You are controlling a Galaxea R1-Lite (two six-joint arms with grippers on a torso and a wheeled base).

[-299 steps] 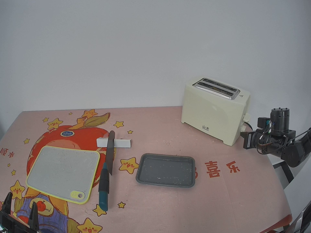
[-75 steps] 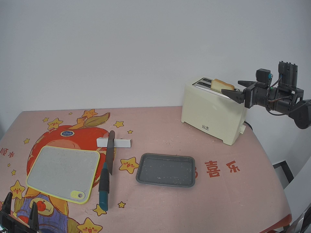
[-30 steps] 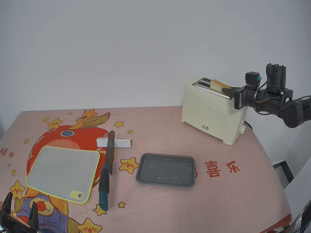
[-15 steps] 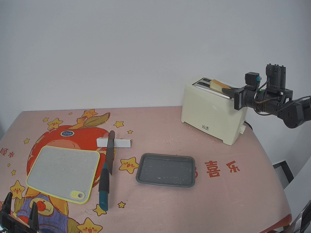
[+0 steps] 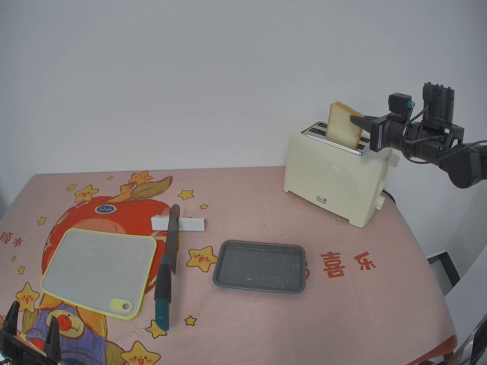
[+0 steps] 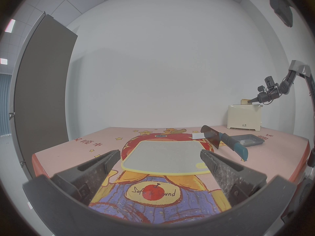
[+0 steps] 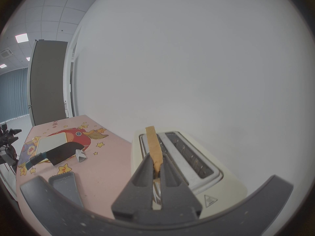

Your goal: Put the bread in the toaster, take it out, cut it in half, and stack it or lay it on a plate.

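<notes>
A slice of bread [image 5: 343, 124] stands upright, lifted most of the way out of the near slot of the cream toaster [image 5: 335, 178] at the table's back right. My right gripper [image 5: 358, 121] is shut on the slice's top edge; in the right wrist view its fingers [image 7: 144, 174] pinch the thin slice [image 7: 153, 147] above the toaster [image 7: 183, 161]. A dark grey tray [image 5: 261, 266] serves as the plate at mid-table. The knife [image 5: 166, 269] lies beside the grey cutting board [image 5: 99, 270]. My left gripper [image 6: 160, 171] hovers open near the front left edge, holding nothing.
A small white block [image 5: 178, 224] lies under the knife blade, behind the cutting board. The toaster's second slot [image 7: 188, 154] holds nothing. The table's right edge [image 5: 431, 280] runs close to the toaster. Bare tablecloth lies between tray and toaster.
My right gripper closed on the bread sitting low in the toaster slot and has raised it, so the slice now stands tall above the toaster. The left arm has not moved.
</notes>
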